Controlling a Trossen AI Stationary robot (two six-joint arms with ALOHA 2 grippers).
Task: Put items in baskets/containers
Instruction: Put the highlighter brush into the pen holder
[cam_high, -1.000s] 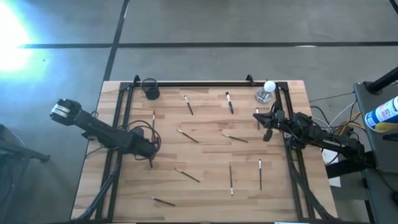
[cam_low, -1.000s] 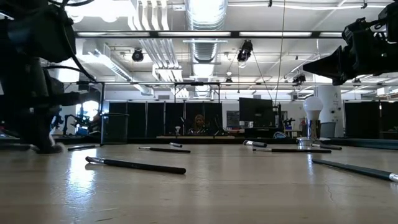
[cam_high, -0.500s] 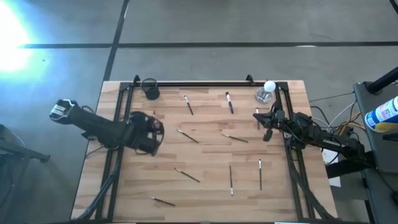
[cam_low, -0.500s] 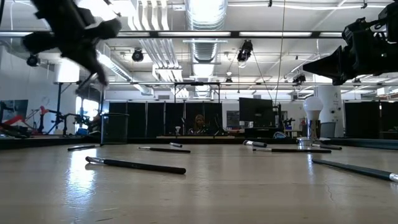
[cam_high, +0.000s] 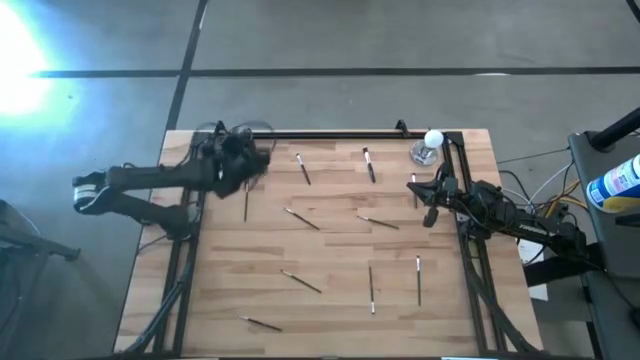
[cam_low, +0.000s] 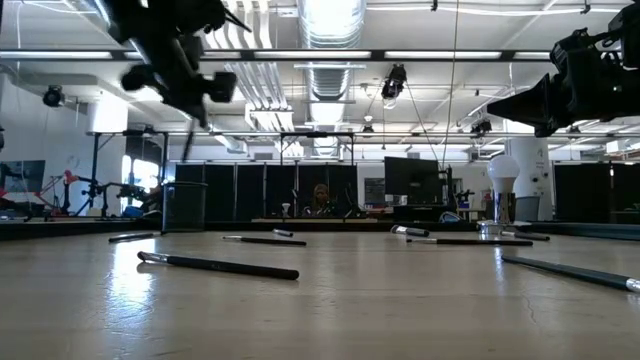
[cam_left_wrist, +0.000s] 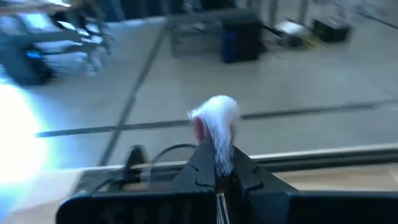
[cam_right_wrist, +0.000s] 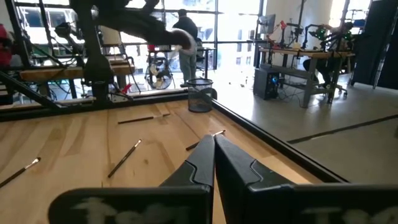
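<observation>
My left gripper (cam_high: 238, 162) is raised above the table's far left corner and shut on a brush with a fluffy pale head (cam_left_wrist: 214, 121). The black cup (cam_low: 185, 207) stands below it; the arm hides the cup in the high view, and the right wrist view shows the cup (cam_right_wrist: 200, 99) near the table's edge. Several thin sticks lie flat on the wood, among them one (cam_high: 303, 168), another (cam_high: 369, 165) and a third (cam_high: 300, 282). My right gripper (cam_high: 430, 206) hangs shut over the table's right edge, touching nothing. My left gripper pinches the brush between its two fingers just behind the pale head, near the reddish collar (cam_left_wrist: 200, 129). The head sticks out past the fingertips. A thin dark handle (cam_low: 188, 148) hangs below the gripper, lifted clear of the table.
A white bulb (cam_high: 433, 139) stands on a clear dish (cam_high: 422, 154) in the far right corner. A black frame rail (cam_high: 320, 134) runs along the far edge. More sticks lie mid-table (cam_high: 378, 221) and toward the near edge (cam_high: 262, 323), (cam_high: 418, 278).
My left gripper has risen from the table's left middle and swung toward the far edge, ending above the cup with the brush lifted clear in its fingers.
</observation>
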